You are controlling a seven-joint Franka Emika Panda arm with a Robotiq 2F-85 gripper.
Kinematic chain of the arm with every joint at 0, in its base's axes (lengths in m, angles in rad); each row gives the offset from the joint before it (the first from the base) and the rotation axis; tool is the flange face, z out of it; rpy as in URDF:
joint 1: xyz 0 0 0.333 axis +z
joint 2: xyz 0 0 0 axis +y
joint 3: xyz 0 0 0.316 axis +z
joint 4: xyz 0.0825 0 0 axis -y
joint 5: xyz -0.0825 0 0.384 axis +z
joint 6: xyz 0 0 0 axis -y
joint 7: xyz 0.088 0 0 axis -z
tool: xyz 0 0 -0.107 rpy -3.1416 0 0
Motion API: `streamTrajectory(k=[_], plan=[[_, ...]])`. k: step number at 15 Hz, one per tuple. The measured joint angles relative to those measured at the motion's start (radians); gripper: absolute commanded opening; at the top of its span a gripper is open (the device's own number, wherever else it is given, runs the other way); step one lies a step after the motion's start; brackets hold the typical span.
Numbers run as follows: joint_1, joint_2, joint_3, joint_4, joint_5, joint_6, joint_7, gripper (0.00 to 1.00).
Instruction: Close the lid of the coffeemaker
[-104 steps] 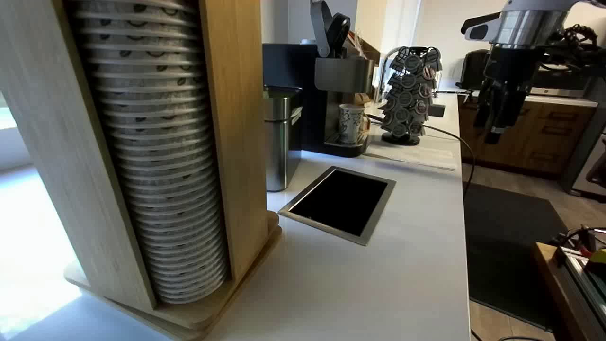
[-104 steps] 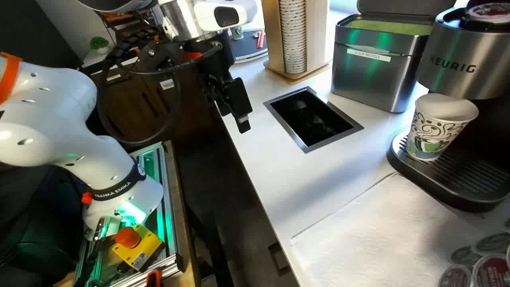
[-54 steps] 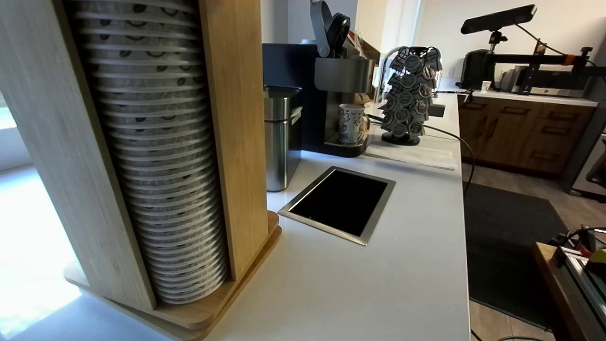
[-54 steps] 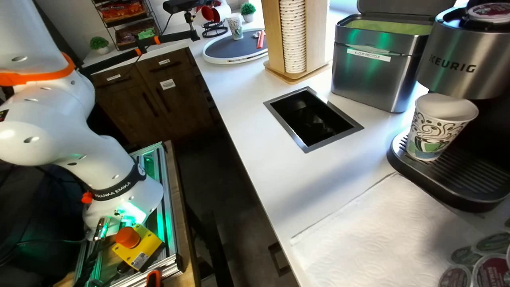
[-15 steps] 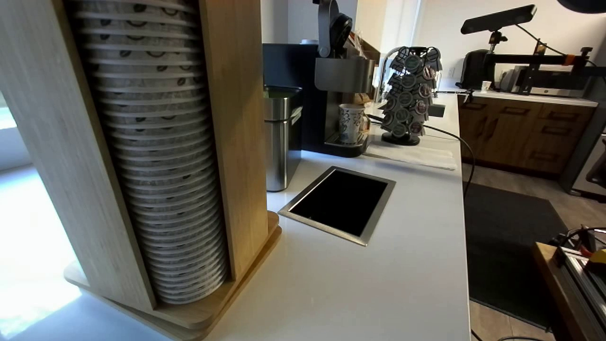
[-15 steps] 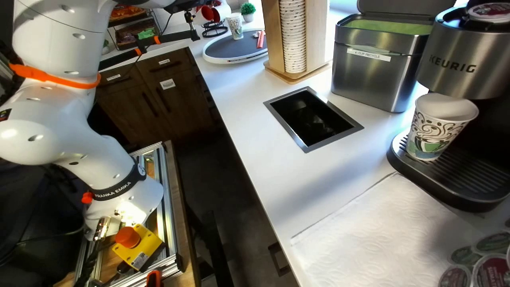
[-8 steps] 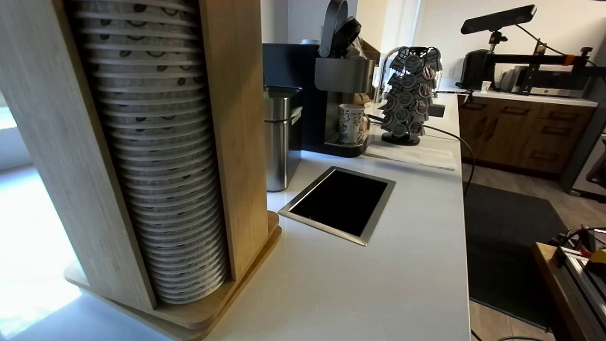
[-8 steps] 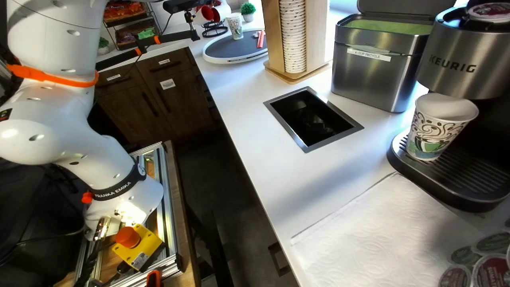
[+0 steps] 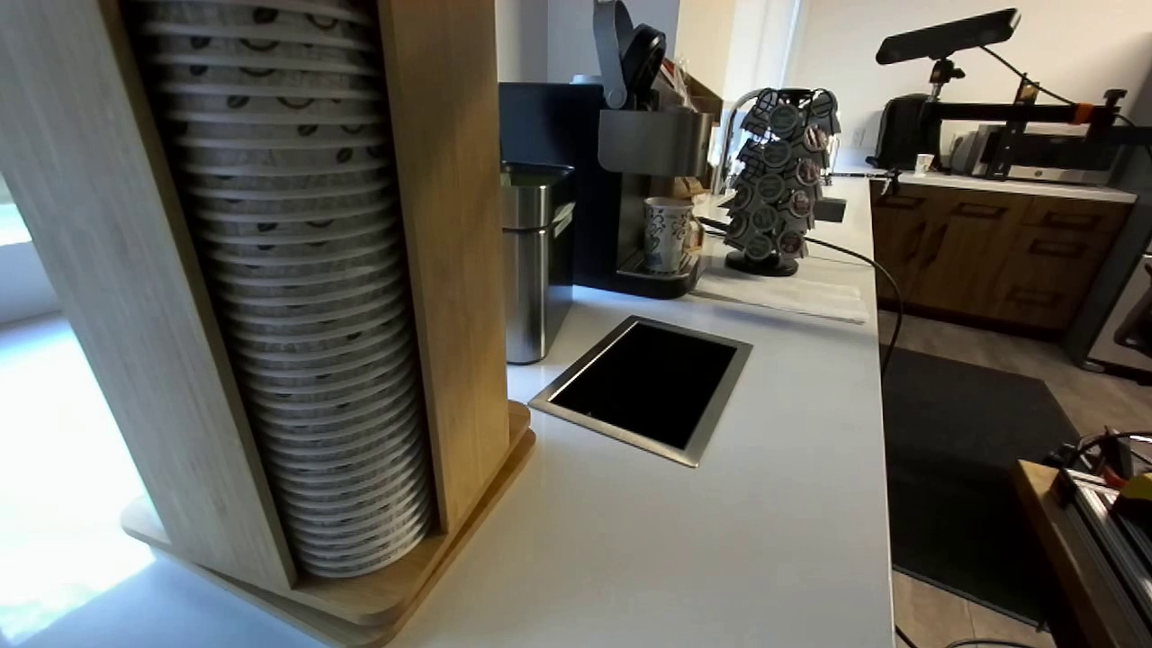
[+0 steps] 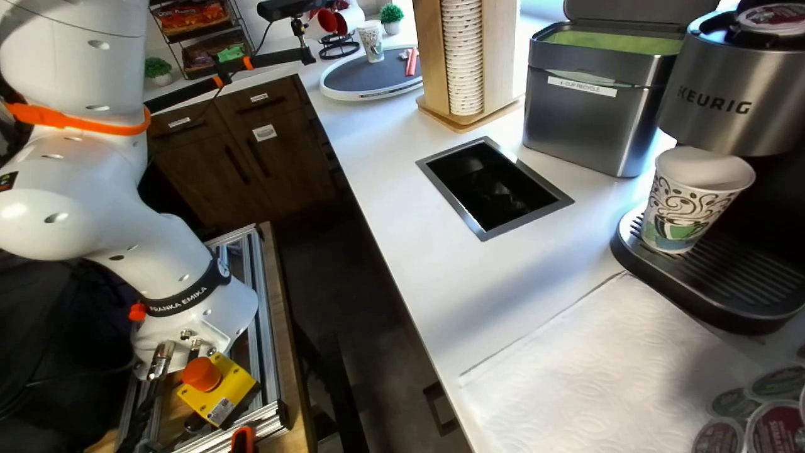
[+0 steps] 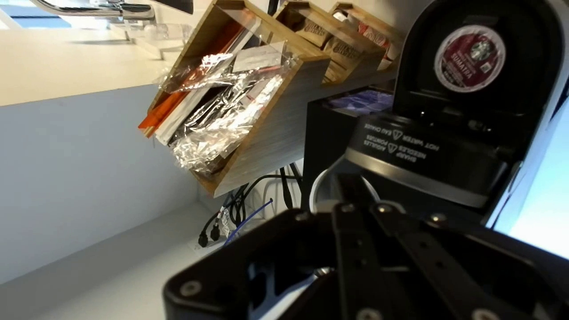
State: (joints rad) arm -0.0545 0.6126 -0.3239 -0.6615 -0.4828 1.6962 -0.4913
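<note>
My pincer point(image 11: 355, 191), which I see in the wrist view alone, has its fingers closed together; whether it touches something, I cannot tell. The lid point(image 9: 637, 65) stands raised on top of the coffeemaker point(image 10: 732, 126), right of the steel bin point(image 10: 585, 132) in both exterior views. There also is the patterned cup point(image 10: 676, 220) on the drip tray point(image 10: 748, 277), while the black plugs point(image 11: 214, 233) I find only in the wrist view.

A steel bin point(image 10: 582, 126) stands on one side of the coffeemaker point(image 9: 652, 144), a pod carousel point(image 9: 776, 180) and wooden packet boxes point(image 11: 278, 133) on the other. A paper cup point(image 10: 682, 207) on the drip tray point(image 10: 748, 270) obstructs its front. Above, the raised lid point(image 9: 642, 61) leaves a gap; in front, there is room to pass over the tabletop point(image 10: 490, 283).
</note>
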Motion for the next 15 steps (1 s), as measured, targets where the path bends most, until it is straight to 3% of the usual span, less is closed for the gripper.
streamTrajectory(k=[7,15], plan=[[-0.006,-0.012,0.040,-0.012,0.022,0.153,-0.004,0.00],[-0.016,0.058,0.076,-0.012,0.024,0.328,-0.004,0.00]])
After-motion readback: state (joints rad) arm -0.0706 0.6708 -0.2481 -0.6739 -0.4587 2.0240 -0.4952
